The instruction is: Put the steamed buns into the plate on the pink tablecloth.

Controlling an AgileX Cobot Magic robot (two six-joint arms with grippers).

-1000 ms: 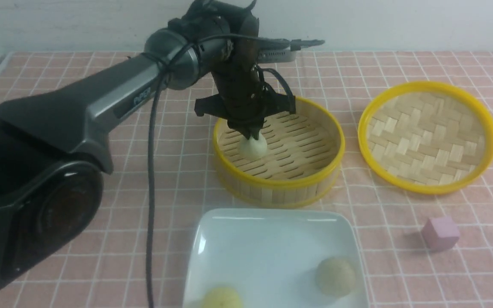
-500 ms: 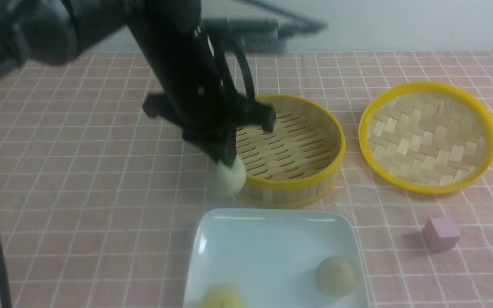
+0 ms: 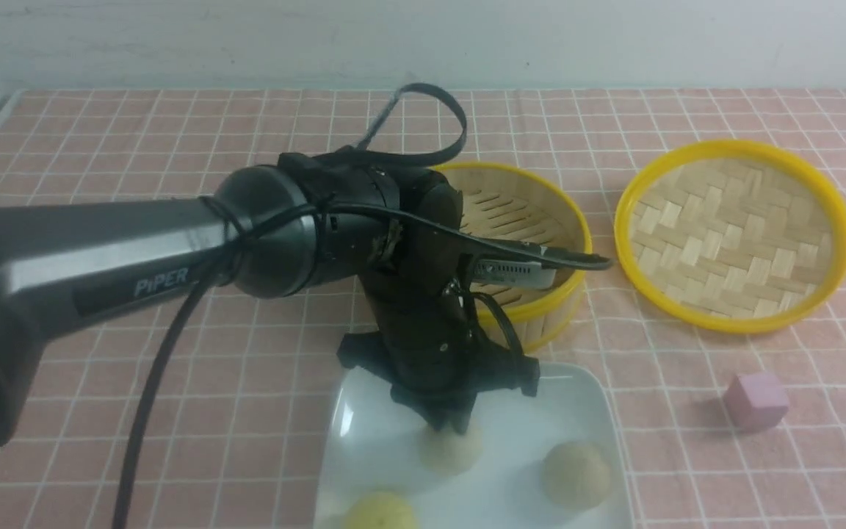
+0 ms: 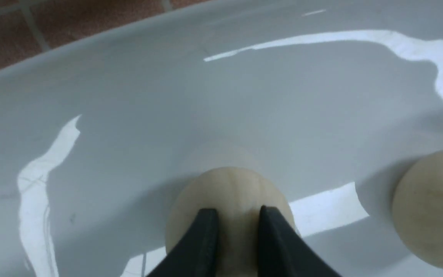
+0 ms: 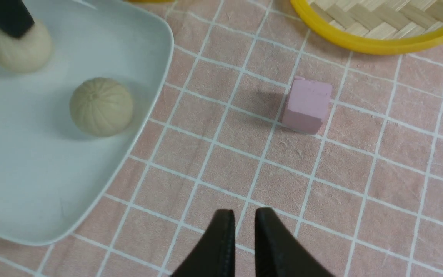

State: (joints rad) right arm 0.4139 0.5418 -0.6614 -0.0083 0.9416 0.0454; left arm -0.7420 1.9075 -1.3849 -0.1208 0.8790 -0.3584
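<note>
Three steamed buns lie in the white square plate (image 3: 540,408) on the pink tablecloth (image 3: 173,382): one in the middle (image 3: 454,452), one to the right (image 3: 576,474), one at the front edge (image 3: 381,513). My left gripper (image 3: 449,425) points down onto the middle bun (image 4: 229,184), which rests on the plate (image 4: 167,115). Its jaws stand slightly apart astride the bun's top. A second bun (image 4: 433,207) lies beside it. My right gripper (image 5: 242,211) hovers over bare cloth beside the plate (image 5: 33,184), jaws a narrow gap apart with nothing between.
The yellow-rimmed bamboo steamer (image 3: 540,213) stands behind the plate with no bun in its visible part; my left arm covers its near left side. Its woven lid (image 3: 731,235) lies to the right. A pink-purple cube (image 3: 755,400) sits on the cloth right of the plate.
My left arm carried a bun out of the steamer, over its front rim, and down onto the plate. Its jaws have parted. The other two buns have not moved.
</note>
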